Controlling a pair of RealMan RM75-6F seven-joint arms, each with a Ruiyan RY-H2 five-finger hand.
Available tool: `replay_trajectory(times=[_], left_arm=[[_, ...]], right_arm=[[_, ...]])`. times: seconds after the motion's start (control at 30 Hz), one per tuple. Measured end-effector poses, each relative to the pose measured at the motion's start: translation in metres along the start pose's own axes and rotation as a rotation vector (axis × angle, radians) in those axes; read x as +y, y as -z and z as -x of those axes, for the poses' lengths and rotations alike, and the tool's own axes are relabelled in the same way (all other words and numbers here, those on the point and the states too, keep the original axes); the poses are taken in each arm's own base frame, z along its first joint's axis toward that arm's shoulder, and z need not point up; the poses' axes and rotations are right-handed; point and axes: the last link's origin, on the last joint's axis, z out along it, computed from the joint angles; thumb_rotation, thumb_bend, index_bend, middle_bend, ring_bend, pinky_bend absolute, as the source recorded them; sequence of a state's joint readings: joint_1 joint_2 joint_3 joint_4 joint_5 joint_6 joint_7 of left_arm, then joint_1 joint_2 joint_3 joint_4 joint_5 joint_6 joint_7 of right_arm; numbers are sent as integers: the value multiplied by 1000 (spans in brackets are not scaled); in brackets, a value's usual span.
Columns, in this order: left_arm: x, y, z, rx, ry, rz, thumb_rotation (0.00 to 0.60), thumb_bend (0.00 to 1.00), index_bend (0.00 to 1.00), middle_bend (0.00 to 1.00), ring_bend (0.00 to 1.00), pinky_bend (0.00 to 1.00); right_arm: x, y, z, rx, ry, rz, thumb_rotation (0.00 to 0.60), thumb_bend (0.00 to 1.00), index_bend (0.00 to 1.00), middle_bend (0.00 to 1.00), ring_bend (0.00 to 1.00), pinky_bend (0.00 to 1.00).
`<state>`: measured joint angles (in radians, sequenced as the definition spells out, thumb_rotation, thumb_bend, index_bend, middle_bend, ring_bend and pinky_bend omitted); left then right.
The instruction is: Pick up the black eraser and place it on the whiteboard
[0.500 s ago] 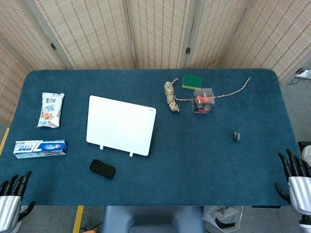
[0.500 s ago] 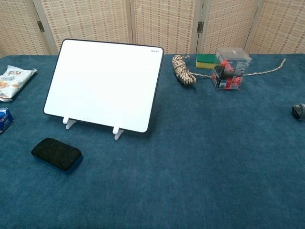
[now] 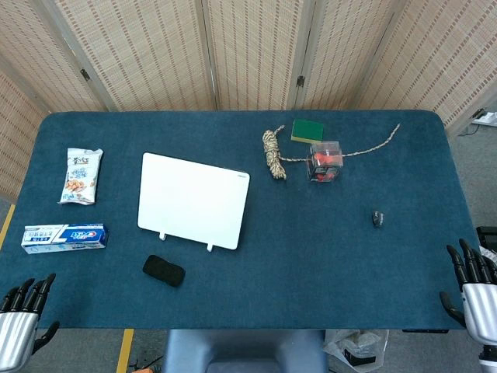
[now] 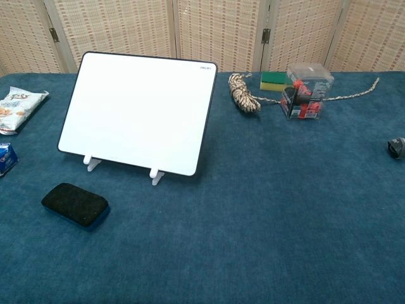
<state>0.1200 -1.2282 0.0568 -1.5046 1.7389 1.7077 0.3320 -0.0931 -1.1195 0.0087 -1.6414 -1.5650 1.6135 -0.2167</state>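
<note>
The black eraser lies on the blue table just in front of the whiteboard, which is propped on two small white feet. My left hand hangs off the table's near left corner, fingers spread and empty. Off the near right corner sits my right hand, also spread and holding nothing. Both hands are far from the eraser and show only in the head view.
A snack packet and a toothpaste box lie at the left. At the back right are a coiled rope, a green sponge and a clear box with red contents. A small dark clip lies right of centre.
Both hands have hardly moved. Nothing on the table has moved.
</note>
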Motion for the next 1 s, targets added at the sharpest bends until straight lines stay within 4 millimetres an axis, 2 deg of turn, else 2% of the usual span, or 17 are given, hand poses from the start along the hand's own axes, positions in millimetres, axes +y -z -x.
replay_trajectory(times=[0.07, 0.1, 0.13, 0.17, 0.2, 0.27, 0.33, 0.43, 0.7, 0.83, 1.0], left_arm=[[1, 0, -2, 25, 3, 19, 600, 222, 0, 488, 284, 349], [2, -1, -2, 37, 2, 29, 600, 222, 1, 631, 393, 442], [4, -1, -2, 49, 2, 41, 600, 222, 10, 731, 479, 522], [6, -3, -3, 67, 3, 61, 600, 222, 44, 887, 634, 670], [9, -4, -3, 81, 6, 80, 600, 222, 91, 965, 744, 783], [16, -9, -5, 120, 24, 138, 600, 222, 191, 1000, 883, 929], [24, -16, -6, 160, 51, 199, 600, 222, 253, 1000, 973, 997], [36, -29, -5, 176, 85, 275, 600, 222, 250, 1000, 1000, 1000], [66, -61, 11, -59, 139, 372, 600, 221, 296, 1000, 1000, 1000], [85, -81, 11, -151, 164, 423, 600, 222, 292, 1000, 1000, 1000], [104, -103, 7, -170, 135, 475, 600, 230, 299, 1000, 1000, 1000]], right_arm=[[0, 0, 0, 0, 0, 2, 600, 335, 0, 0, 86, 135], [0, -1, 0, -1, 0, 3, 600, 335, 0, 0, 85, 135], [0, -1, 1, -3, 1, 5, 600, 335, 0, 0, 85, 135], [0, -2, 1, -6, 2, 5, 600, 335, 0, 0, 85, 135], [0, -2, 1, -7, 2, 4, 600, 335, 0, 0, 85, 135], [0, -2, 1, -6, 1, 3, 600, 335, 0, 0, 85, 135], [0, -1, 0, -2, -1, 5, 600, 334, 0, 0, 85, 135], [0, -1, 0, 0, -3, 4, 600, 334, 0, 0, 85, 135], [1, -2, 0, -3, -6, 7, 600, 335, 0, 0, 86, 135], [2, -2, -1, 2, -12, 9, 600, 334, 0, 0, 86, 135], [2, -1, -1, 0, -11, 5, 600, 334, 0, 0, 87, 135]])
